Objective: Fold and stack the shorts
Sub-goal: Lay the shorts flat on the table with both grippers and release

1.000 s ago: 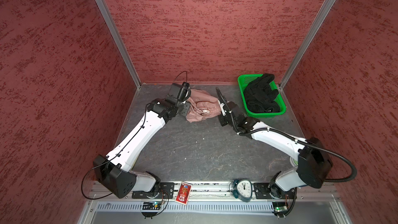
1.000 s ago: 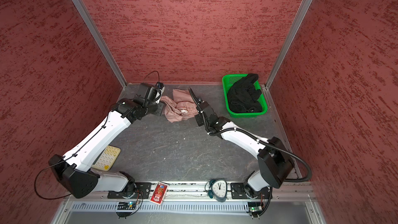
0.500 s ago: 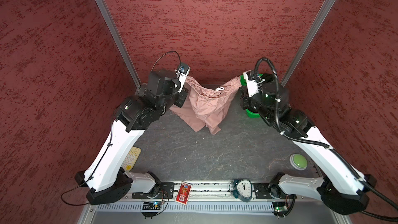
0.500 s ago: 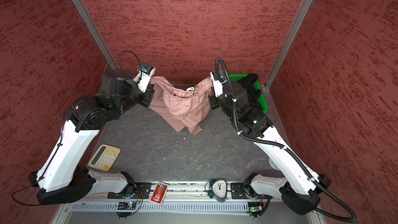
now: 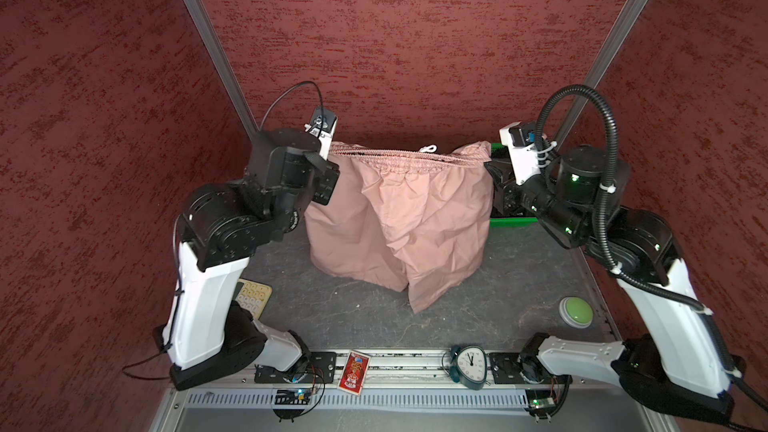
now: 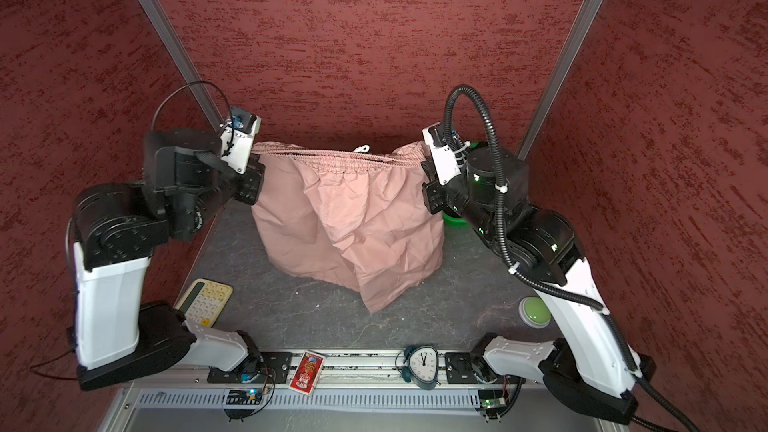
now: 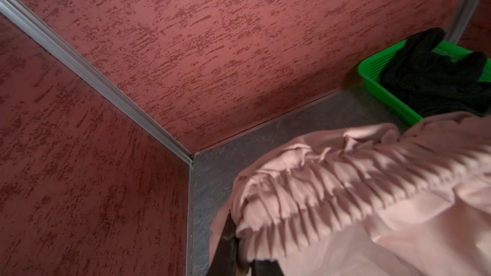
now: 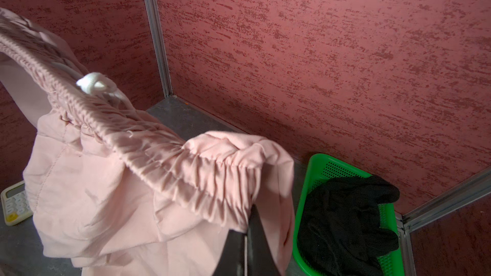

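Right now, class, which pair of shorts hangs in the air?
The dusty pink pair, waistband stretched between the left gripper and right gripper; the plain black pair lies in the green plastic mesh basket.

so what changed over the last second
Both arms rose and drew apart, lifting the pink shorts off the table, where they lay crumpled. The left gripper and right gripper now hold the waistband stretched between them, with the legs hanging down. Unchanged: the black shorts in the green basket, the calculator and the clock.
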Tool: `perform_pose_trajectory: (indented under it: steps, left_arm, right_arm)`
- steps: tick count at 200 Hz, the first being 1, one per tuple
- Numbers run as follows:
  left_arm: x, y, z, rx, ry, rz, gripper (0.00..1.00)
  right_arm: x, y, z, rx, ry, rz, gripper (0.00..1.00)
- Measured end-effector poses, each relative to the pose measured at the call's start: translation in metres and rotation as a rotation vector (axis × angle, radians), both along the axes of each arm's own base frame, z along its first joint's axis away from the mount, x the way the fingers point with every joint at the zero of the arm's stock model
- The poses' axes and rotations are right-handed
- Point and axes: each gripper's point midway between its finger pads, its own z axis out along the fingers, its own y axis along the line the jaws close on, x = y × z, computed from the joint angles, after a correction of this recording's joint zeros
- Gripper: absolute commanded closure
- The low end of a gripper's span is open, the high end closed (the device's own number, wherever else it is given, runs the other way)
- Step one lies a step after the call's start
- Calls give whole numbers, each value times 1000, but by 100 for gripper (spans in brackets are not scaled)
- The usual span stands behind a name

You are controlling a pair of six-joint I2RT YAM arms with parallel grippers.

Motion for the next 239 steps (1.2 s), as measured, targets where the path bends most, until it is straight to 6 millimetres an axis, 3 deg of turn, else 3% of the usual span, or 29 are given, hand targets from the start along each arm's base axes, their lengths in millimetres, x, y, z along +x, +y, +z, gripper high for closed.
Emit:
perform_pose_trajectory:
  steps: [40, 77, 104, 148, 196, 235, 239]
  left_arm:
    - [21, -10, -43, 55, 145, 55, 91]
    - [41, 16, -103, 36, 360, 113, 91]
    - [76, 25, -159, 22, 528, 148, 97]
    - [158, 29, -252, -14, 703, 150, 100]
    - [230, 42, -310, -108, 708, 143, 96]
    - [268, 39, -364, -123, 727, 120, 97]
    - [270, 39, -369, -123, 731, 119, 93]
  right_arm:
    - [9, 0, -38, -114, 116, -32, 100]
    - [41, 21, -85, -175, 185, -49, 100]
    - [92, 31, -132, -193, 256, -84, 100]
    - [187, 41, -215, -192, 374, -117, 100]
    - [285, 58, -310, -175, 494, -102, 100]
    - [331, 59, -372, -158, 550, -107, 100]
    - [333, 59, -376, -155, 555, -109, 95]
